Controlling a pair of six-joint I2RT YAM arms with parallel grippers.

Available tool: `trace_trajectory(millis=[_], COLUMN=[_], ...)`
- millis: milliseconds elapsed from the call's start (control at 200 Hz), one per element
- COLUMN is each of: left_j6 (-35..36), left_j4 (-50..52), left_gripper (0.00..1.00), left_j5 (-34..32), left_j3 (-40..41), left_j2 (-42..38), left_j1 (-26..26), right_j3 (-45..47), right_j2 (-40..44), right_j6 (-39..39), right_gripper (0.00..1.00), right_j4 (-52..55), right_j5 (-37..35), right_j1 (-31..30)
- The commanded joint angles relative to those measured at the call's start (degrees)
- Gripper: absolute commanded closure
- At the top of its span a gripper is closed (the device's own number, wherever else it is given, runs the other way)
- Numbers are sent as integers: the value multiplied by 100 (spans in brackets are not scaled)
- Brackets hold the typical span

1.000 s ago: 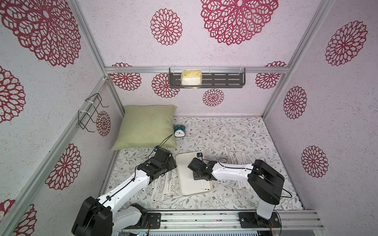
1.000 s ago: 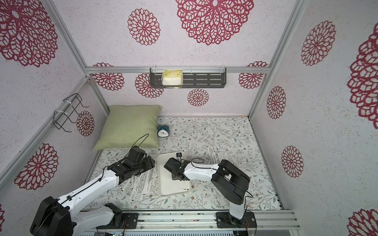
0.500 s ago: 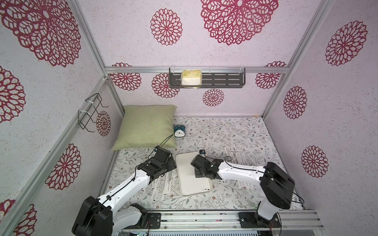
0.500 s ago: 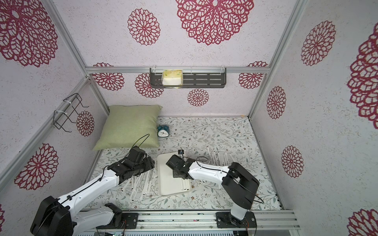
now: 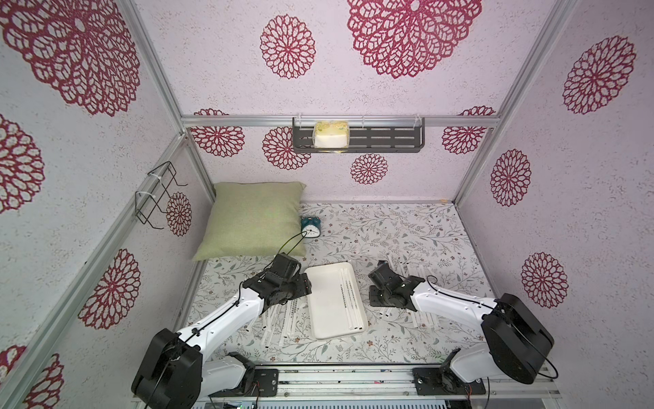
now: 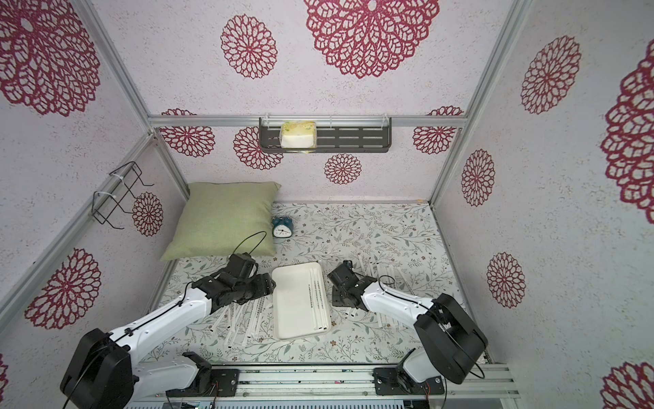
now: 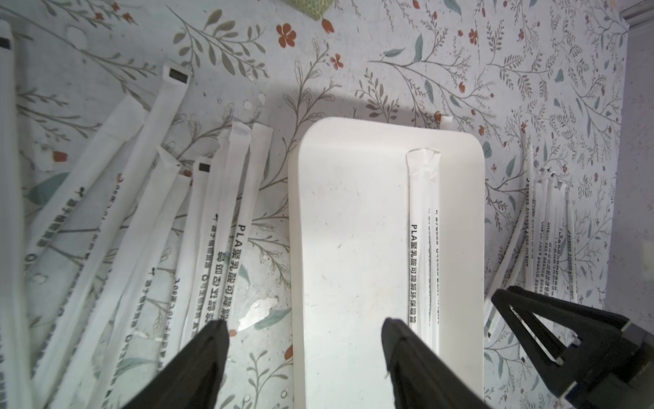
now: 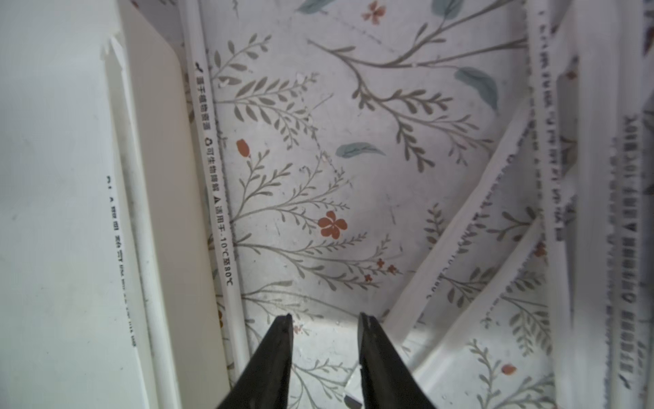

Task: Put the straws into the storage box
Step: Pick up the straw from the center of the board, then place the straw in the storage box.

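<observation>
Left gripper: in both top views it sits low at the left edge of the storage box, over the left pile of loose straws. Jaw state is unreadable from up there. Right gripper sits just off the box's right edge, over the floral mat. The right pile is scattered under and beyond that arm. The box lies front-centre between the arms. The boxed straws, only a few, lie lengthwise along its right wall. Pillow and alarm clock are at the back left, side by side.

Left wrist: left gripper is spread wide with nothing between the fingers. One fingertip is over the left pile, the other over the box floor, just beside the boxed straws. Neither touches.

Right wrist: right gripper is parted with a modest gap, empty, above bare mat. A stray straw lies along the box's outer wall. The boxed straws hug the inside of that wall. The right pile is criss-crossed on the far side.
</observation>
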State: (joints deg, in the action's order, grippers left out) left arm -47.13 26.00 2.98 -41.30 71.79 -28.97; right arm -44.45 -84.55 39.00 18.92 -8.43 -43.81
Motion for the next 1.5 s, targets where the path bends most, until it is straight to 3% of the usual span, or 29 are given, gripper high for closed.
trace_trajectory(millis=[0,320,465,600,891,1056,1266,1496], left_j6=[14,-24,28,38,-63,-107,-193,-327], left_j4=[-298,-413,-433,-498,-861,-824,-227,292], left_gripper=[23,24,24,24,26,26,27,27], left_j5=[226,187,214,245,498,508,-75,-593], left_j3=[117,245,275,306,359,320,172,158], left_j2=[79,133,186,191,409,319,-391,-1064], left_j1=[43,54,85,118,137,122,224,390], right_j3=[-199,-576,-679,-679,-605,-731,-1398,-2027], right_j2=[-183,-711,-971,-1144,-1077,-531,20,-549], right_j6=[-331,-397,-333,-278,-415,-367,14,811], right_gripper=[57,46,46,53,81,86,87,88], right_j4=[-446,-538,-509,-349,-43,189,877,407], right_j5=[384,461,322,-123,-719,-609,-532,-129], right_j1=[-13,-182,-250,-251,-185,-217,-681,-1702])
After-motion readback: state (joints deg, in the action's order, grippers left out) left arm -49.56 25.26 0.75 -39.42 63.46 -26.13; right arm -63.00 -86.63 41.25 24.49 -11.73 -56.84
